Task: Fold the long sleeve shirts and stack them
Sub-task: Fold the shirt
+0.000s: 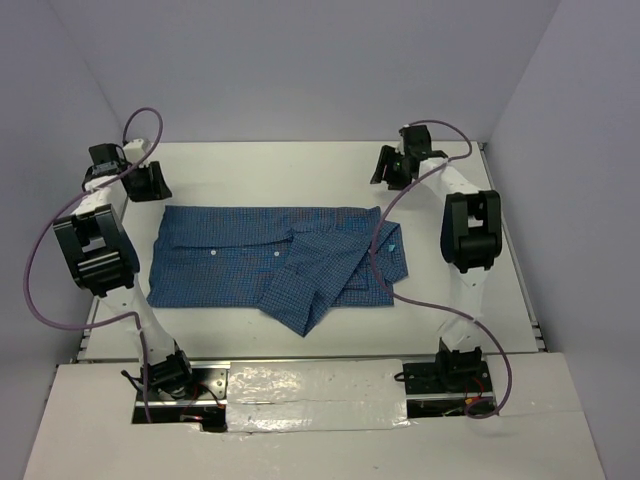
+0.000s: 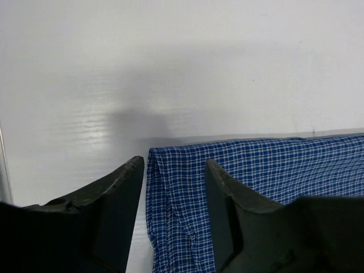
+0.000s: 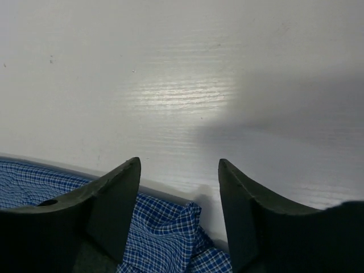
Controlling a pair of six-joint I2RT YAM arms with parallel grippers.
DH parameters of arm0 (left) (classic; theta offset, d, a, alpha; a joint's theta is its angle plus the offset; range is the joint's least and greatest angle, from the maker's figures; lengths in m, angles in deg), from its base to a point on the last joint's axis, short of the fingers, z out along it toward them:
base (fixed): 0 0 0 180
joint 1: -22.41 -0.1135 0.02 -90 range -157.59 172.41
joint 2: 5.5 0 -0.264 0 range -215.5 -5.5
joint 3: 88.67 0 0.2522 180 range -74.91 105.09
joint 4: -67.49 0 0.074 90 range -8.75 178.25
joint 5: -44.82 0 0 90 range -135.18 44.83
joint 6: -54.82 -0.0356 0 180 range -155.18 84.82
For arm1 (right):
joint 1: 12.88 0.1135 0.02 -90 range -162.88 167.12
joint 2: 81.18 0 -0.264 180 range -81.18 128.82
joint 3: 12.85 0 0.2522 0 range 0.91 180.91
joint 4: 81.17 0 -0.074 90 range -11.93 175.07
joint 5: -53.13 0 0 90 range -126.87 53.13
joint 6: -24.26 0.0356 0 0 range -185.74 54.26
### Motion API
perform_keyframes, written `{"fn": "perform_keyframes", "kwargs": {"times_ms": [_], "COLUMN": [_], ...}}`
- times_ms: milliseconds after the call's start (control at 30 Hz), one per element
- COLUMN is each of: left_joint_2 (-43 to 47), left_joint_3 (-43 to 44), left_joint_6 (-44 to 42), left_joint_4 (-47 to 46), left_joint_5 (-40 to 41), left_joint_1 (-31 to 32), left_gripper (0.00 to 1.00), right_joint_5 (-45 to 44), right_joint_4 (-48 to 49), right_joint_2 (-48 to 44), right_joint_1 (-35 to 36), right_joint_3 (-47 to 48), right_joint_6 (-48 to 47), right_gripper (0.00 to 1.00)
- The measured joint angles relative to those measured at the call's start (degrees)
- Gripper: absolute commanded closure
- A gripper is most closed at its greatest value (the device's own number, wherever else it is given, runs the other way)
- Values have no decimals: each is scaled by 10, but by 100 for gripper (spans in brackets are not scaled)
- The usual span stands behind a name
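Observation:
The blue finely checked long sleeve shirt [image 1: 260, 260] lies flat across the middle of the white table [image 1: 270, 170], collar end to the right. Its sleeves are folded over the body, and one sleeve sticks out diagonally at the near edge. My left gripper [image 1: 150, 182] hovers open and empty over the shirt's far left corner. In the left wrist view that corner [image 2: 182, 187] lies between the open fingers of the left gripper [image 2: 173, 170]. My right gripper [image 1: 392, 166] hovers open and empty just beyond the far right corner. The right wrist view shows the right gripper [image 3: 179, 168] above a rumpled corner of the shirt [image 3: 165, 233].
Pale walls close in the table at the back and on both sides. Purple cables [image 1: 40, 270] loop off both arms; the right cable [image 1: 425, 300] trails over the table next to the collar. The arm bases [image 1: 165, 378] sit at the near edge.

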Motion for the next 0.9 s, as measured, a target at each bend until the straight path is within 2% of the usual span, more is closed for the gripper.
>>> {"fn": "perform_keyframes", "kwargs": {"times_ms": [100, 167, 333, 433, 567, 733, 900], "left_joint_2": [10, 34, 148, 228, 285, 346, 390], "left_joint_3": [12, 11, 6, -8, -28, -139, -181], "left_joint_6": [-12, -28, -78, -111, -205, -281, -294], "left_joint_4": [11, 26, 63, 90, 184, 270, 294], "left_joint_5": [-14, -33, -82, -103, -128, -158, -184], "left_joint_1": [0, 0, 3, 12, 54, 148, 150], "left_gripper": [36, 34, 35, 36, 37, 35, 35], "right_joint_5": [-5, -10, -34, -44, 20, 47, 41], "right_joint_4": [2, 0, 21, 42, 103, 136, 151], "right_joint_2": [-30, -76, -292, -450, -589, -603, -538], "right_joint_1": [-8, -16, -5, 81, 254, 385, 433], "right_joint_3": [-27, -80, -286, -385, -476, -548, -570], "right_joint_6": [-6, -10, -26, -40, -50, -18, 29], "right_gripper": [33, 33, 32, 27, 24, 21, 18]}}
